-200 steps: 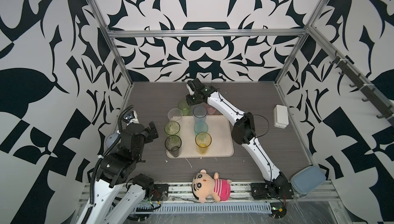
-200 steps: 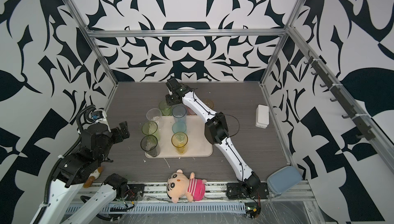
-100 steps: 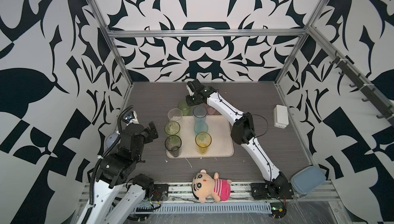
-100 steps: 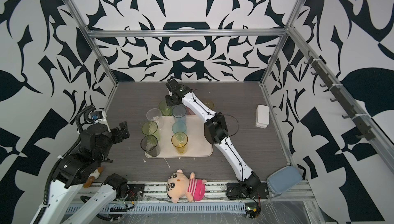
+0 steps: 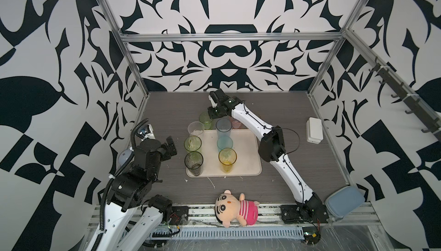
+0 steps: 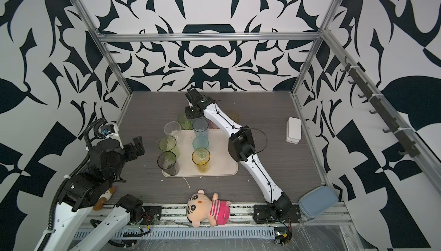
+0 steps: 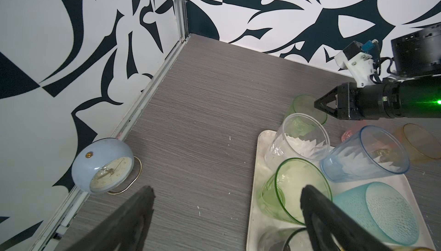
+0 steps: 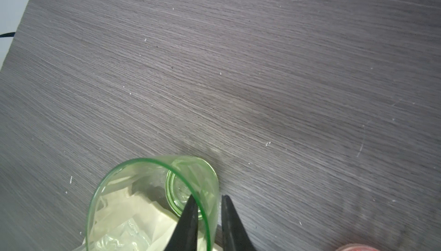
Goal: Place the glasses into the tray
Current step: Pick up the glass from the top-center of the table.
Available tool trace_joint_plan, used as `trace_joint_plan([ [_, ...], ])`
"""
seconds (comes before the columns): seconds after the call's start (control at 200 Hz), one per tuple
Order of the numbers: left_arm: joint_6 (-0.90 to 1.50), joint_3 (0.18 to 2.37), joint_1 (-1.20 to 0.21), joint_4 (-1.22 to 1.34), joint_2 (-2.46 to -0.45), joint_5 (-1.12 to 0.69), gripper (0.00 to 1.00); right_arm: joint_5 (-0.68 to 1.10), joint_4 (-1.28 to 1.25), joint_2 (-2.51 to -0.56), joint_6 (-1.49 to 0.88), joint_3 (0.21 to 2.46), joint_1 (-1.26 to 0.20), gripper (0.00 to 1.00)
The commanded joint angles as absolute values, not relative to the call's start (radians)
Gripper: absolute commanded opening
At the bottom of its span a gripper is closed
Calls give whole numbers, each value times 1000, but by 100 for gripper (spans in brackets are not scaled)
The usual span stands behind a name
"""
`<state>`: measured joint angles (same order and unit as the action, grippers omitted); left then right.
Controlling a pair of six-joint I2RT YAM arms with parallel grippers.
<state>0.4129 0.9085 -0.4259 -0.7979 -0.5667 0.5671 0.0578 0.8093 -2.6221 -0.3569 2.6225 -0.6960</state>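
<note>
The beige tray holds several upright glasses: clear, green, smoke grey, blue, teal and yellow. Behind the tray, on the table, stand a short green glass, a pink one and an orange one. My right gripper is closing on the short green glass's wall, one finger inside the rim and one outside. My left gripper hangs open and empty left of the tray, near the tall green glass.
A pale blue alarm clock stands by the left wall. A doll lies at the front edge, a blue pouch at the front right. A small white box sits by the right wall.
My right gripper's jaws have drawn closer together around the short green glass's rim. The left arm has not moved.
</note>
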Motion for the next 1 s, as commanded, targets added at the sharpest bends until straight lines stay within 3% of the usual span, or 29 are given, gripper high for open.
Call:
trace_joint_plan([
  [0.0, 411, 912, -429, -819, -557, 574, 100, 59, 792, -2632, -365, 2662, -699, 19],
  [0.695, 408, 911, -429, -820, -557, 571, 100, 51, 794, -2593, -361, 2668, -699, 0],
  [0.995, 418, 911, -428, -793, -559, 556, 99, 58, 824, -2516, -358, 2684, -699, 0],
])
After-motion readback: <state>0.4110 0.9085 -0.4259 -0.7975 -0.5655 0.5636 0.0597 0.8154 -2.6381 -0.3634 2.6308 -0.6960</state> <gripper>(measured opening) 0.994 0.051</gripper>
